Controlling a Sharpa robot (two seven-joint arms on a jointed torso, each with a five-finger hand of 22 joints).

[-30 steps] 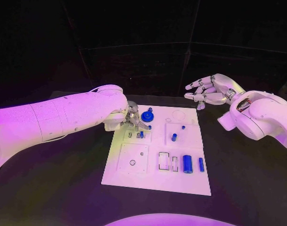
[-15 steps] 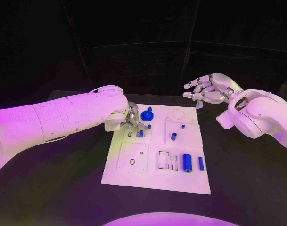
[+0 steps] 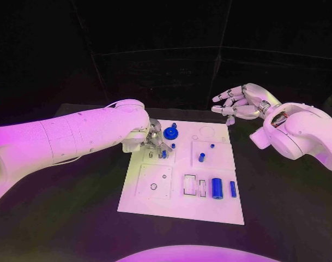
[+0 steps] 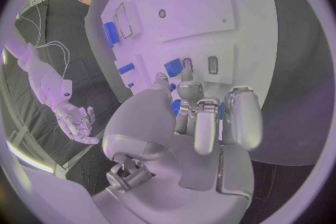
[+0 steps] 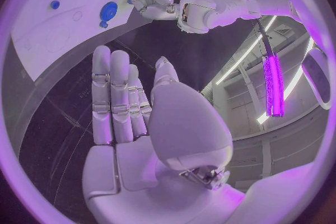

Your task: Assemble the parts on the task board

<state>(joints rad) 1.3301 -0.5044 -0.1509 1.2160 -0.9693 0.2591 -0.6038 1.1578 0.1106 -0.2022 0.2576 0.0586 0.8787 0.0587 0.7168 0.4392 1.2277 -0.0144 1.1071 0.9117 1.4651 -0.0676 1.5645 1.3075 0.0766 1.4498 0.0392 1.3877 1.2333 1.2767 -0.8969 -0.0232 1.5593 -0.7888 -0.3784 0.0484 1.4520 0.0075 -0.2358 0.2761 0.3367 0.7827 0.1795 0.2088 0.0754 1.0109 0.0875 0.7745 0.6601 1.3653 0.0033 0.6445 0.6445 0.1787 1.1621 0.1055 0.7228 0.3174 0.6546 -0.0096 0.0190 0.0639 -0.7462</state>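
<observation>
Task board (image 3: 183,210): white plate, with outlines, holes and raised plates, on black table (image 3: 64,218). Blue parts on board: round disc with knob (image 3: 170,134) near board's far edge; small blue peg (image 3: 201,158) toward board's middle; thick blue cylinder (image 3: 217,189) and thinner blue cylinder (image 3: 233,189) side by side nearer board's near edge. Left hand (image 3: 153,135) silver, at board's far left part, on white arm. Right hand (image 3: 240,103) silver, beyond board's far right corner, on white arm. Backdrop behind board black.

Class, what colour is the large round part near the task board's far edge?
Blue; the round part shows best in the head view.
</observation>
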